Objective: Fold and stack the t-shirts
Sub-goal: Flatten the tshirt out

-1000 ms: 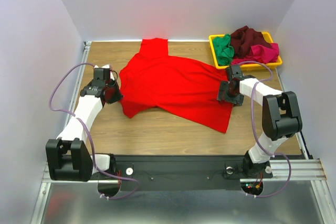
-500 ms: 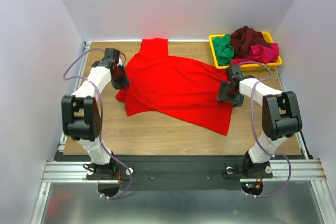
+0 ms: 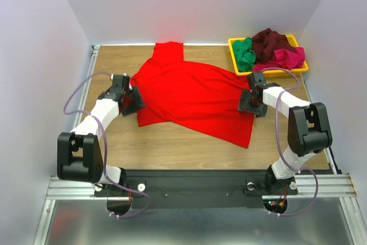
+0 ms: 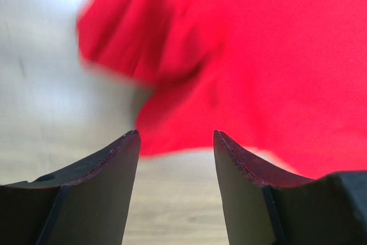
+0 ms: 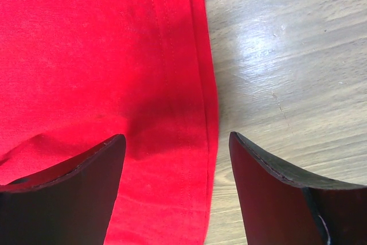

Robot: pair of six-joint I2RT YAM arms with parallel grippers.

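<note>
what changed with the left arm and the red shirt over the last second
The left gripper went from shut on the red t-shirt at its left sleeve to open, letting it go. It swung toward the far side, then back, and the shirt's left edge lies a little further in. The right gripper stayed open over the right hem. The yellow tray and the other shirts in it are unchanged.

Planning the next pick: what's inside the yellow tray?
A green shirt at the left, a maroon shirt in the middle and a pink shirt at the right front fill the tray. They cover its floor, so anything beneath them is hidden.
</note>
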